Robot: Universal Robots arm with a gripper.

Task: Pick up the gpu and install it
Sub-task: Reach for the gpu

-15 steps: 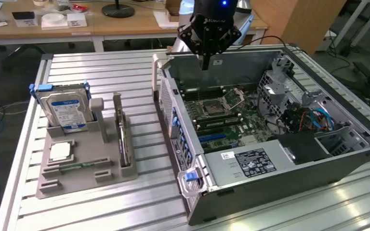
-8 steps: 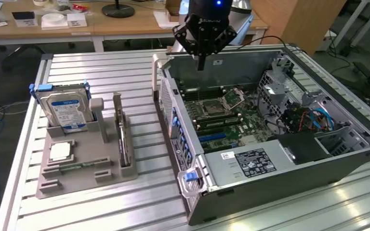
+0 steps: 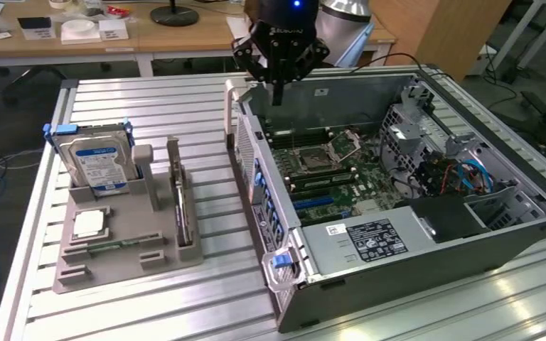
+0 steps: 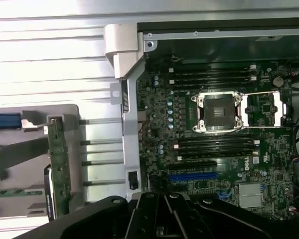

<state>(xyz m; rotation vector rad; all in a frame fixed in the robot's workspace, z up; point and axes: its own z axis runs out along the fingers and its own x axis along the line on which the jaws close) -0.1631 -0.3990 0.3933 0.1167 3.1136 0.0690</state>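
The gpu (image 3: 181, 197) is a thin dark card standing on edge in a slot of the grey holder (image 3: 131, 259) at the exterior view's left. In the wrist view the gpu (image 4: 58, 164) shows as a green board in that same holder (image 4: 20, 154). My gripper (image 3: 276, 94) hangs above the inside of the open computer case (image 3: 397, 266), well away from the card. Its fingers are shut together with nothing between them. The black gripper body (image 4: 157, 216) hovers over the motherboard (image 4: 214, 144) near its left edge.
The holder also carries a silver hard drive (image 3: 99, 165) with a blue-white label, a square chip (image 3: 88, 224) and a narrow green memory stick (image 3: 111, 246). Inside the case sit an open processor socket (image 4: 219, 112) and cables (image 3: 463, 177). Everything rests on a ribbed metal table (image 3: 159, 106).
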